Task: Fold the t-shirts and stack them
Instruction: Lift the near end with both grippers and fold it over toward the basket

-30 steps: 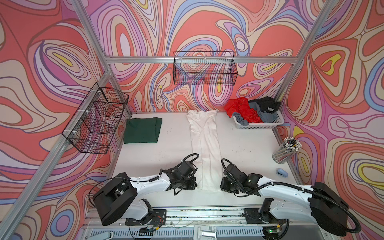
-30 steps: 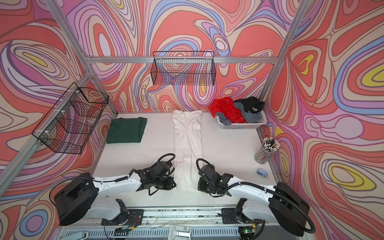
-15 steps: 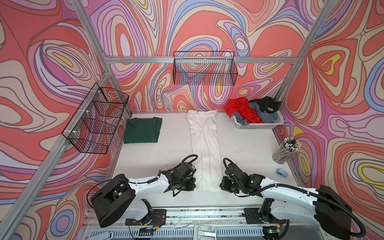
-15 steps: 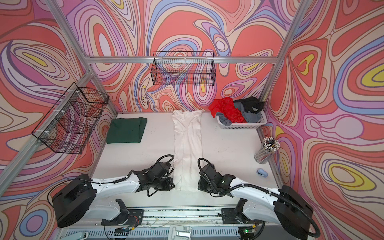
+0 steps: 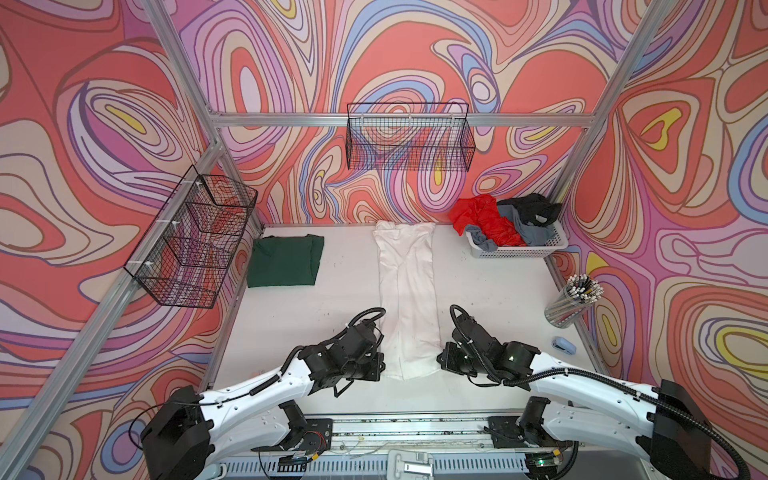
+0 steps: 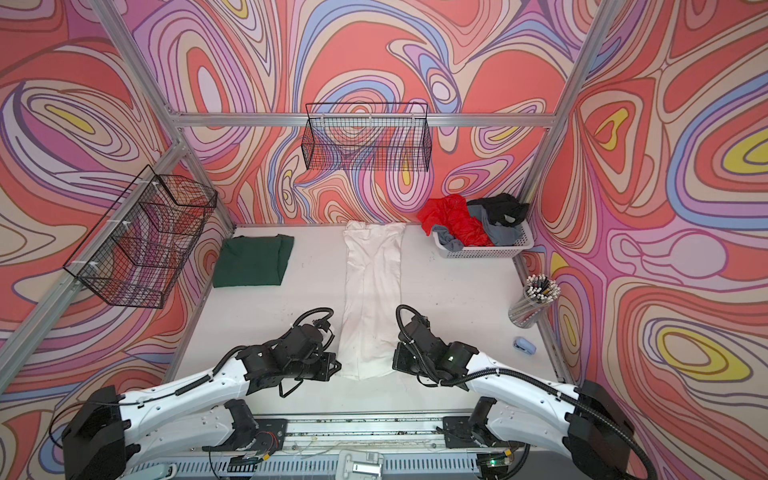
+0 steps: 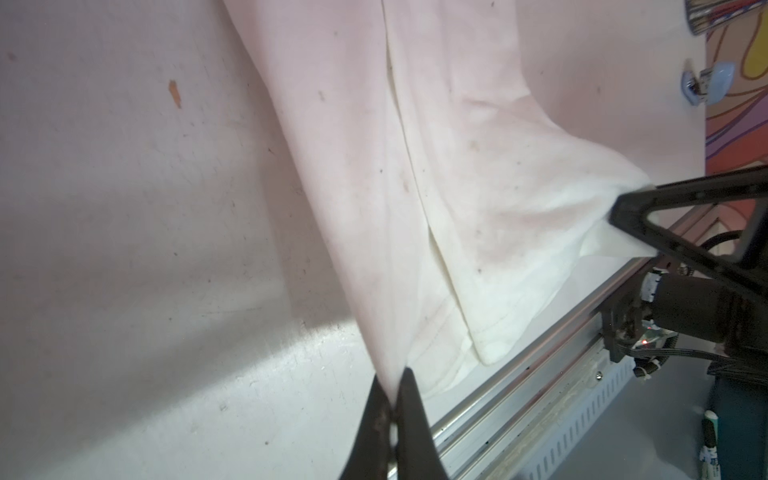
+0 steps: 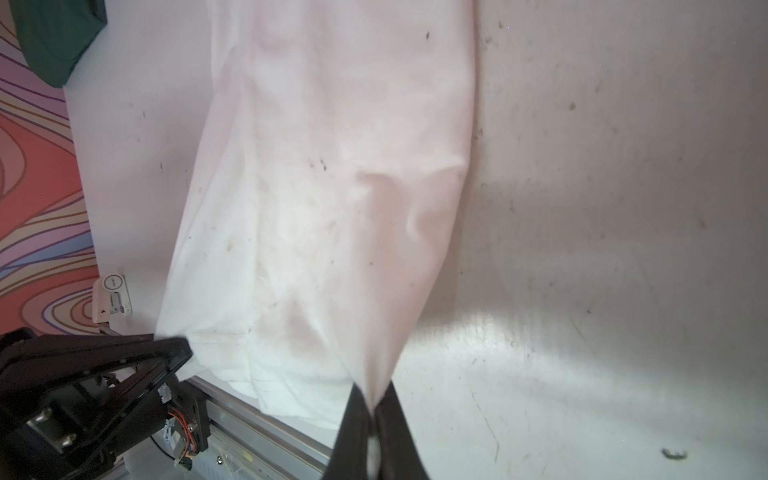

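Change: the left gripper [image 7: 392, 379] has finished closing. It and the right gripper [image 8: 371, 394] now each pinch a near hem corner of the white shirt [image 5: 409, 291]. Beyond its lifted near end the shirt lies flat, a long narrow strip just left of the basket [image 5: 523, 251]; the green shirt [image 5: 284, 259] sits folded, well left of the basket. Both corners look secured, so the hem seems ready to fold toward the collar.

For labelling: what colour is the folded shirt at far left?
Dark green; the folded shirt shows best in a top view.
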